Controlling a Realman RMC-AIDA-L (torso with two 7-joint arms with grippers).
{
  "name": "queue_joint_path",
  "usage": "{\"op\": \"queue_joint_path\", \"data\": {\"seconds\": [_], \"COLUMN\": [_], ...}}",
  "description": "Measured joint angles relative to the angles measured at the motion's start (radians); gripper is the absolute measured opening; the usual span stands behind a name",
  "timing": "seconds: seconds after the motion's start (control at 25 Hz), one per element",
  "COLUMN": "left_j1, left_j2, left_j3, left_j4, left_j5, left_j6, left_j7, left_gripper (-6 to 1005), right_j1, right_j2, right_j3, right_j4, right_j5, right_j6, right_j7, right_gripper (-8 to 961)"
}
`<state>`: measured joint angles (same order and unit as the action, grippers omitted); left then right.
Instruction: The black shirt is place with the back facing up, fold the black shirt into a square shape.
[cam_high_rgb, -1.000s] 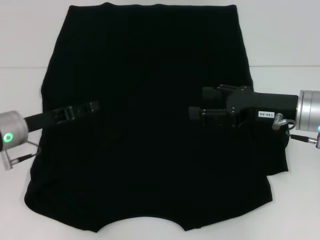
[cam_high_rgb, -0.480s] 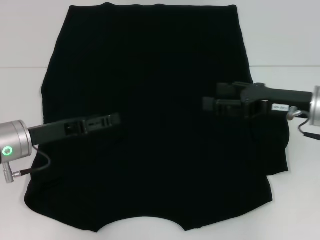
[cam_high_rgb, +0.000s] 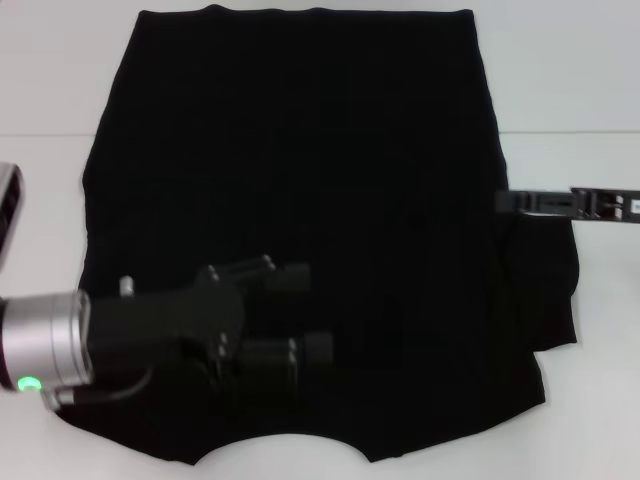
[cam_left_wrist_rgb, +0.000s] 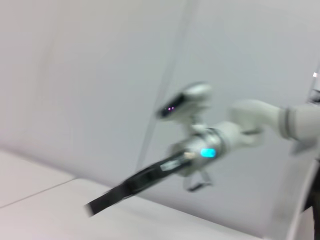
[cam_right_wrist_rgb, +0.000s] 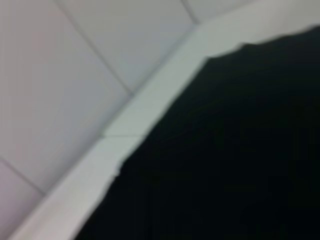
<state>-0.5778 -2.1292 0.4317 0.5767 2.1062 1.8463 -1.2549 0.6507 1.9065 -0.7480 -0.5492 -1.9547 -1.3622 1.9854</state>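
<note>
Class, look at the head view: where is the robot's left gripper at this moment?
The left gripper is low on the left of the head view, over the near left part of the black shirt, its fingers pointing toward the shirt's middle.

Count: one black shirt (cam_high_rgb: 300, 180), spread over most of white counter (cam_high_rgb: 570, 70). Two grippers: left gripper (cam_high_rgb: 305, 315) near front-left corner, right gripper (cam_high_rgb: 505, 202) by right edge.
</note>
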Motion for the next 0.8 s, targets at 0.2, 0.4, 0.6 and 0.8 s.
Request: {"op": "queue_joint_path", "data": {"seconds": [0.2, 0.4, 0.6, 0.8], "left_j1": [0.026, 0.048, 0.052, 0.05], "left_j2": [-0.024, -0.034, -0.034, -0.033], "left_j3": [0.076, 0.125, 0.125, 0.121], "left_j4": [-0.004, 0.002, 0.002, 0.004], "left_j5": [0.007, 0.029, 0.036, 0.041], "left_j6": [0.012, -0.005, -0.01, -0.021], "left_j7": [0.14, 0.223, 0.22, 0.211], "left_gripper": [901, 901, 899, 897], "right_j1": [0.001, 0.01, 0.015, 0.011], "right_j2": [-0.034, -0.042, -0.043, -0.05], "right_j3": [0.0, -0.003, -0.001, 0.0], "right_j4": [0.007, 0.001, -0.001, 0.001], "right_j5": [-0.138, -0.238, -0.31, -0.364], "right_j6": [0.07, 0.052, 0.032, 0.046], "right_j7": [0.17, 0.296, 0.356, 0.39], "right_gripper": [909, 908, 908, 909]}}
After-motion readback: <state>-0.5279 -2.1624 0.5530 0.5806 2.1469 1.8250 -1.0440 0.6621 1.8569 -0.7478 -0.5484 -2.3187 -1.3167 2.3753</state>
